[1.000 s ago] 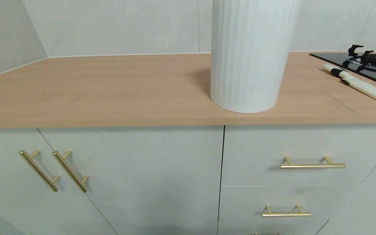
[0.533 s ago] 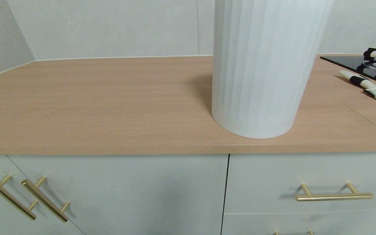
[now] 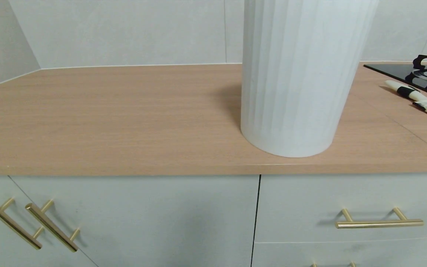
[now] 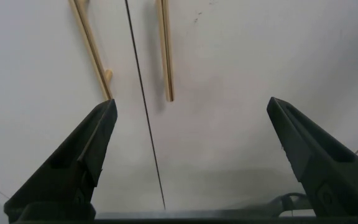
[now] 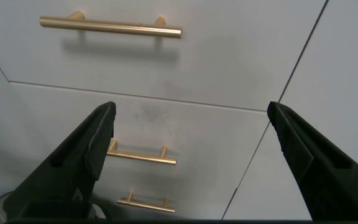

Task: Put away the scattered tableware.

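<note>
Near the right edge of the countertop [image 3: 124, 122], lying flat just beside the black hob [image 3: 395, 71]: pale knife [image 3: 426, 107]. Standing upright at the front edge, apart from it: tall white ribbed container [image 3: 295, 81]. Pointing at the cabinet doors [image 4: 241, 62], fingers spread wide: left gripper [image 4: 191, 109]. Facing the drawer fronts [image 5: 166, 68], fingers likewise splayed: right gripper [image 5: 191, 109].

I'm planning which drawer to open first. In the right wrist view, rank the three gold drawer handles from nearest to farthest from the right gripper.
1. Top drawer handle, highest on the cabinet, looks nearest the right gripper.
2. Middle drawer handle, just below it.
3. Lowest drawer handle, farthest down.
</note>
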{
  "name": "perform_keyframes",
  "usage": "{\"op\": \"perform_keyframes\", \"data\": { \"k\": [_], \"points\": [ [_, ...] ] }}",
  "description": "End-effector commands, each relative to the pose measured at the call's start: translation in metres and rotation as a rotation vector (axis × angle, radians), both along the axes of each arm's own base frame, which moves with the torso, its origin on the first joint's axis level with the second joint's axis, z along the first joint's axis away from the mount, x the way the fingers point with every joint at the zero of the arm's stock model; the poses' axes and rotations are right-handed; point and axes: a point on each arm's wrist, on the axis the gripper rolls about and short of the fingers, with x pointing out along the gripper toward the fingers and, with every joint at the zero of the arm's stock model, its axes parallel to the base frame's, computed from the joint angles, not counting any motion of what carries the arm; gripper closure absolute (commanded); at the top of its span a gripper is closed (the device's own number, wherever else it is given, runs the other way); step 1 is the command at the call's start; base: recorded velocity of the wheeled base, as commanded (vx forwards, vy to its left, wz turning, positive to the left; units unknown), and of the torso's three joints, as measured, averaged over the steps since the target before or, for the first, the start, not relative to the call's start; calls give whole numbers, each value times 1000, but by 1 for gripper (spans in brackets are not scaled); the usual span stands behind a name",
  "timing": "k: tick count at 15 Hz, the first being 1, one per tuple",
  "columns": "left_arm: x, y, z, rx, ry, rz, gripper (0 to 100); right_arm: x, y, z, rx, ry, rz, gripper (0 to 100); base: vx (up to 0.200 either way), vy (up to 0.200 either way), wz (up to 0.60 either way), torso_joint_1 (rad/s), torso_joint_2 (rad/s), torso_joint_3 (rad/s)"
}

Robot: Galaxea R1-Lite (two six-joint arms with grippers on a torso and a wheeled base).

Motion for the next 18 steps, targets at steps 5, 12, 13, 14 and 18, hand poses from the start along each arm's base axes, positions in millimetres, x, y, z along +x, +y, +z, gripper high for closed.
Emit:
{"op": "perform_keyframes", "data": {
  "k": [5, 12, 13, 14, 18],
  "points": [
    [0, 0, 0, -2, 0, 1, 0, 0, 0, 0, -1, 1, 1, 0, 0, -200, 0, 0, 2, 3],
    [0, 0, 0, -2, 2, 1, 0, 0, 0, 0, -1, 1, 1, 0, 0, -29, 0, 1, 1, 0],
    [0, 0, 0, -2, 2, 1, 0, 0, 0, 0, -1, 1, 1, 0, 0, 0, 0, 0, 0, 0],
    [0, 0, 0, -2, 0, 1, 0, 0, 0, 0, -1, 1, 1, 0, 0, 0, 0, 0, 0, 0],
    [0, 0, 0, 0, 2, 1, 0, 0, 0, 0, -1, 1, 1, 0, 0, 0, 0, 0, 0, 0]
  ]
}}
